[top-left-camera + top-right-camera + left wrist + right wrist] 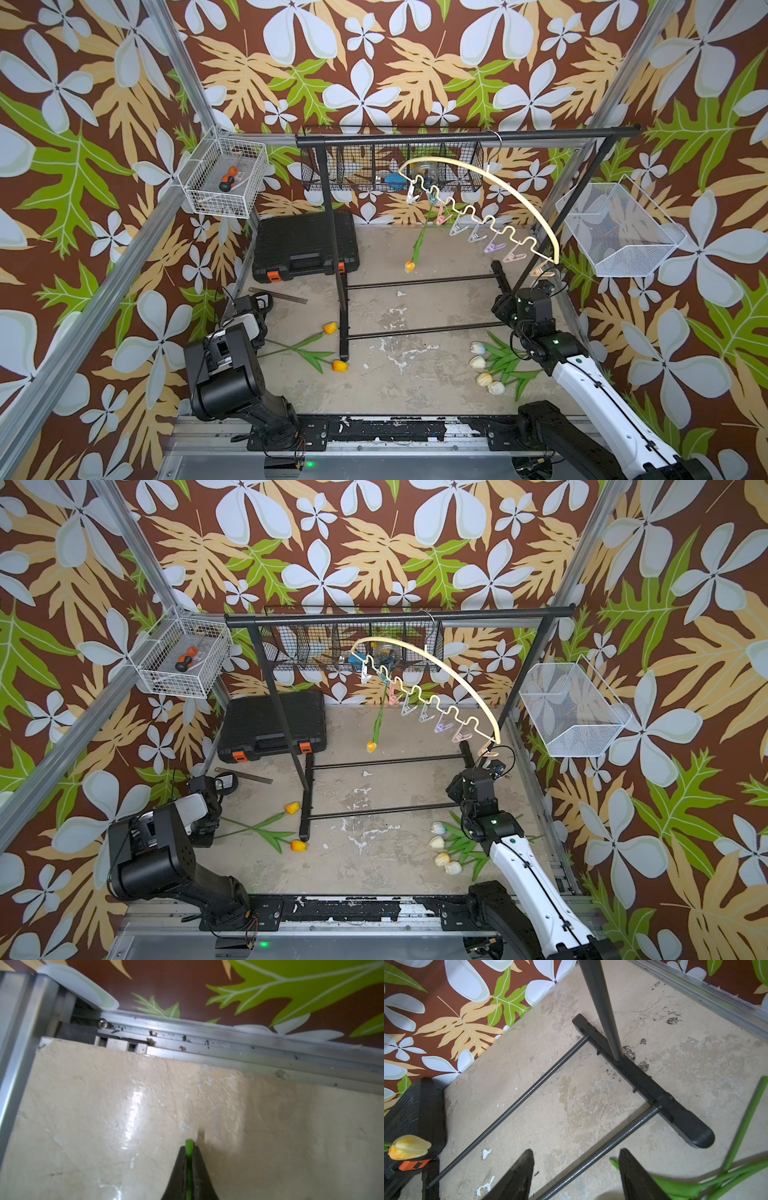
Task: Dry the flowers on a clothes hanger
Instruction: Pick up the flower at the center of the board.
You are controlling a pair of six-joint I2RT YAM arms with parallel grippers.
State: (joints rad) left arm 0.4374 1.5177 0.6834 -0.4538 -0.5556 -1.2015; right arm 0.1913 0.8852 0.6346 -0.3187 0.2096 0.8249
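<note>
Starting with the black rack (457, 135), we see the clothes hanger (503, 181) hooked on its top bar, one orange tulip (409, 267) pegged head-down near its far-left end. Our right claw (576, 1152) gapes empty near the white tulips (484, 370). Our left claw (189, 1159) is clenched on a green stem (189, 1144) by two orange tulips (309, 355) lying on the table (395, 382).

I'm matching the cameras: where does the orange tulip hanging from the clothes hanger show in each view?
Both top views: hanging tulip, centre, dangling head-down.
Left wrist: not in it.
Right wrist: its head at the lower-left edge.
Shared landmark: black case with orange latches.
</note>
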